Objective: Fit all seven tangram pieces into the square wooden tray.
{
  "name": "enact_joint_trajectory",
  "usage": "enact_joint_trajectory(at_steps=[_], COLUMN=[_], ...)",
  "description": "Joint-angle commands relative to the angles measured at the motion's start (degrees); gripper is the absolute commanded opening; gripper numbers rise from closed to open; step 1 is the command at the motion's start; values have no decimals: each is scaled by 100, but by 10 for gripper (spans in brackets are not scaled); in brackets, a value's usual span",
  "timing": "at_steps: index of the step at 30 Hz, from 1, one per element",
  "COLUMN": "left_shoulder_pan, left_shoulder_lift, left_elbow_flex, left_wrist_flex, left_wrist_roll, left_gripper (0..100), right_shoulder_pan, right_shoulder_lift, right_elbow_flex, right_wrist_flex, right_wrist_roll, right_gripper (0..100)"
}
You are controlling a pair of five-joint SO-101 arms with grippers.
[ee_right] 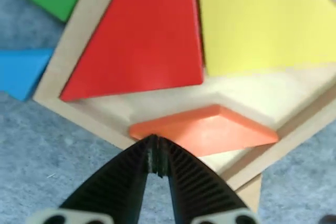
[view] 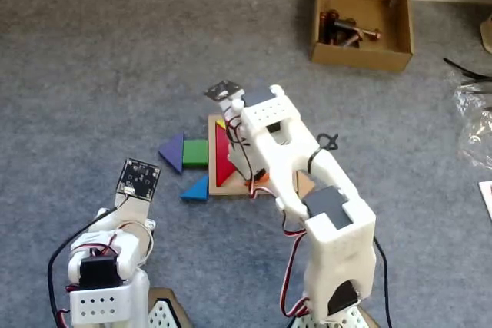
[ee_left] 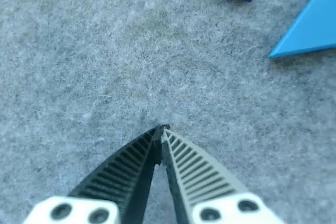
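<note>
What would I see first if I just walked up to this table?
First, the bright red triangle and yellow triangle inside the wooden tray, with the right gripper shut at the edge of the orange piece. Outside the tray, on the grey mat, lie a green piece, a blue triangle and a purple triangle.

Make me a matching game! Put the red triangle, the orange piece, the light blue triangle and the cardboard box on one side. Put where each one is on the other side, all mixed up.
Things
1. red triangle
2. orange piece
3. light blue triangle
4. box

Places
a. far from the tray, small bits inside
b. at the tips of the shut right jaws
c. on the carpet, by a tray corner
d. in the tray, edge to edge with the yellow piece

Pairs: 1-d, 2-b, 3-c, 4-a
</note>
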Motion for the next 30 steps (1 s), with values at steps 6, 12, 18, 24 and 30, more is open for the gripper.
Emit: enact_joint_trajectory(at_steps=[6, 12, 18, 24, 30], left_shoulder_pan=[-75, -75, -75, -75, -75], left_shoulder_lift=[-40, -40, -40, -40, -40], left_elbow_flex=[119, 119, 119, 119, 119], left_wrist_flex=[35, 35, 35, 35, 35], left_wrist_roll=[44, 44, 44, 44, 44], left_gripper=[14, 14, 14, 14, 14], right_shoulder_pan=[136, 418, 549, 541, 541], right_shoulder_lift=[-57, 593, 1165, 1095, 549], right_elbow_flex=[-286, -277, -1068, -1288, -1270], right_wrist_flex=[-251, -426, -391, -242, -101], right_wrist_roll=[-18, -18, -18, -18, -18], right_gripper=[5, 5, 5, 5, 5])
